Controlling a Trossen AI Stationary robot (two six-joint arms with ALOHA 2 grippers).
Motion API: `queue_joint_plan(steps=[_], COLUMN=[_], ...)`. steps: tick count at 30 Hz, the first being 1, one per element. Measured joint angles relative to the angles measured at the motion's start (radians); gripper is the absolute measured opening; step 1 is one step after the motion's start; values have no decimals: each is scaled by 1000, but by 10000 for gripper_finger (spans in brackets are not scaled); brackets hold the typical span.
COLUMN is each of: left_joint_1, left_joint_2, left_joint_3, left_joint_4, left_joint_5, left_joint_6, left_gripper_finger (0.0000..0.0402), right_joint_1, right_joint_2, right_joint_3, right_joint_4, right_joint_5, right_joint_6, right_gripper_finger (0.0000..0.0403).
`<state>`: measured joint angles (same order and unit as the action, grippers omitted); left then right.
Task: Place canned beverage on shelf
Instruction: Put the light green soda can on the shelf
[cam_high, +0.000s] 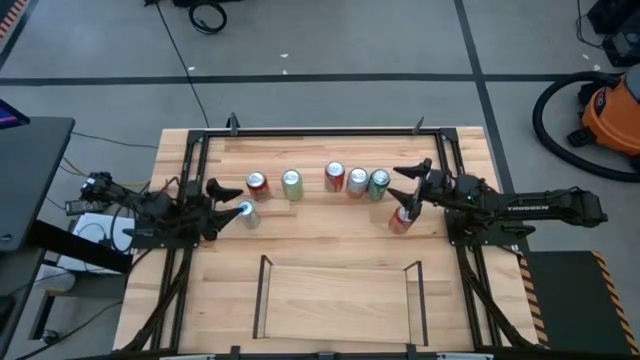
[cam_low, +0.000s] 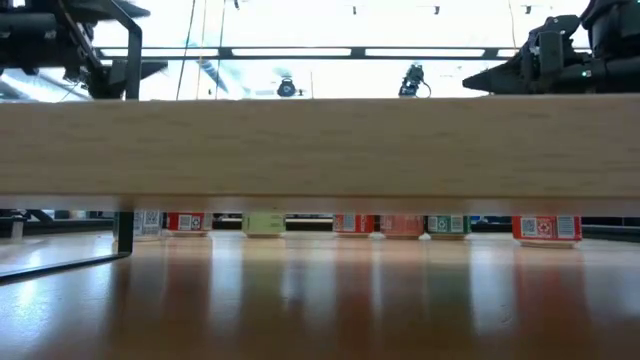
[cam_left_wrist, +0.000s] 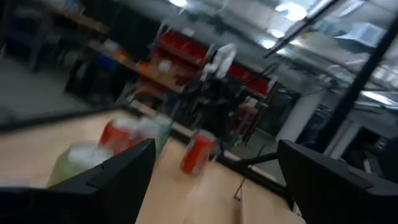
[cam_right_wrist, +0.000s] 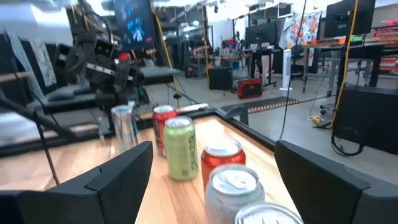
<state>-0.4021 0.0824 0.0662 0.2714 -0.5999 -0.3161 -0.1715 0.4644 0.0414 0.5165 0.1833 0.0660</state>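
Observation:
Several cans stand upright in a row on the wooden table (cam_high: 320, 235): red (cam_high: 258, 186), pale green (cam_high: 291, 184), red (cam_high: 335, 177), silver (cam_high: 357, 181) and green (cam_high: 379, 183). A silver-blue can (cam_high: 248, 213) stands by my left gripper (cam_high: 230, 198), which is open and raised beside it. Another red can (cam_high: 401, 219) stands on the near side of my right gripper (cam_high: 408, 182), which is open and raised and faces the row (cam_right_wrist: 180, 148). The shelf (cam_high: 340, 300), thin black rods on a light wood floor, stands empty near the table's near edge.
A larger black metal frame (cam_high: 320, 130) borders the tabletop. In the low view the shelf's wooden board (cam_low: 320, 145) hides the cans' upper parts. Bare table lies between the row of cans and the shelf.

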Motion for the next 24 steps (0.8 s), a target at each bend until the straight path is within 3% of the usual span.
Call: queue_joint_plan(steps=[3,8,16,24], left_joint_1=[12,43,75,140], left_joint_2=[10,69,276,495], left_joint_3=[4,79,230,379], left_joint_4=[11,-135,-289,-423], left_joint_5=[25,27,27,77], left_joint_6=[37,16,5,-5], left_gripper_finger=[348,348,347,347], right_joint_1=[0,0,0,1], right_joint_2=[0,0,0,9], right_joint_3=[0,0,0,0], right_joint_4=[36,82,81,104], right_joint_5=[0,-4,3,-79], right_joint_6=[51,130,171,244], right_gripper_finger=[348,348,348,348])
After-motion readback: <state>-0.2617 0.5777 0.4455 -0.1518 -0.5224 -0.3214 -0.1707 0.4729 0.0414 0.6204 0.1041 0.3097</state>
